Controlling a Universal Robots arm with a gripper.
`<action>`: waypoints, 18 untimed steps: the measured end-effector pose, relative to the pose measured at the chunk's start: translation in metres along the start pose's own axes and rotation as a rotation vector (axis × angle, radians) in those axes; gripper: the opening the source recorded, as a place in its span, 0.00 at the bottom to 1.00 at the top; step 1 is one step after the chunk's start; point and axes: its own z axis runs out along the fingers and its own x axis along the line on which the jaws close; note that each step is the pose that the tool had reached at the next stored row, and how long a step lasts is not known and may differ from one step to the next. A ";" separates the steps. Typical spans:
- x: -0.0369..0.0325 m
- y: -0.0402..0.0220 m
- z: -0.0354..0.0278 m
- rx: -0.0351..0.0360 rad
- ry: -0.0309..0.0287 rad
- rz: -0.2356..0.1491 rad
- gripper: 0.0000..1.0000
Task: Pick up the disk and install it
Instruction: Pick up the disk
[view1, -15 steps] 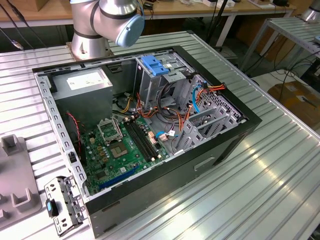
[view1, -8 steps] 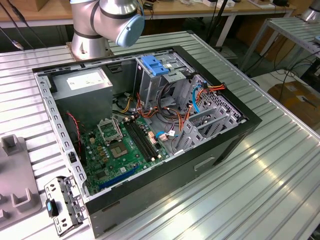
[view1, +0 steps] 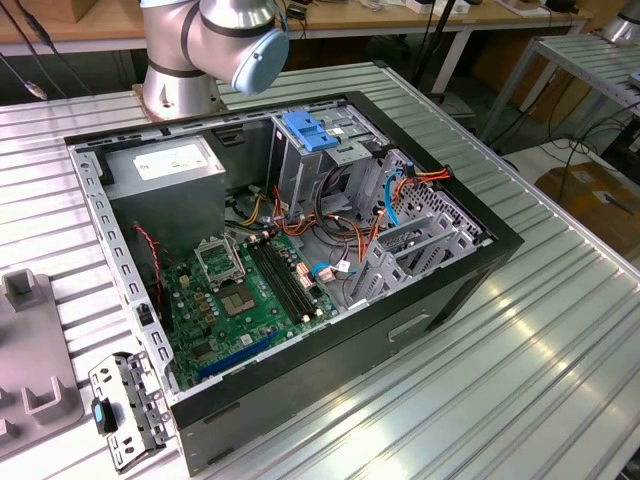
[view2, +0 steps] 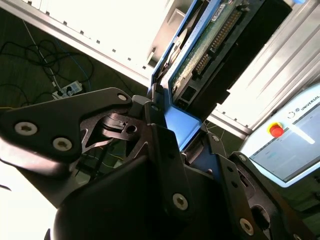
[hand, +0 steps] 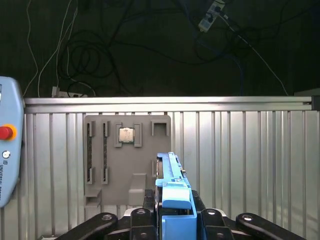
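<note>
Black linkage of the gripper (hand: 175, 206) crowds both wrist views, and you can see it clamped on the disk (hand: 172, 180), pinching the blue carrier's end. That puts the disk on edge above the ribbed tabletop (hand: 250, 160), just beside a grey parts tray (hand: 145, 150). Judge it dense and rigid, yet the carrier plastic looks slick and may flex. Its bare green circuit board (view2: 200, 50) is fragile, so your grip belongs on the carrier, never the board. Largest container: the open computer case (view1: 330, 375), holding a motherboard (view1: 250, 290), power supply (view1: 165, 165), cables (view1: 425, 178) and a drive cage (view1: 300, 175) under a blue latch (view1: 310, 132). Smaller, the parts tray carries a processor chip (hand: 126, 134) in one pocket.
</note>
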 end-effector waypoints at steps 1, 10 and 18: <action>0.0000 -0.0010 0.0000 -0.0001 0.0001 0.000 0.37; -0.0001 -0.0041 0.0000 -0.0001 0.0001 0.000 0.37; -0.0002 -0.0042 -0.0046 -0.0001 0.0003 0.000 0.37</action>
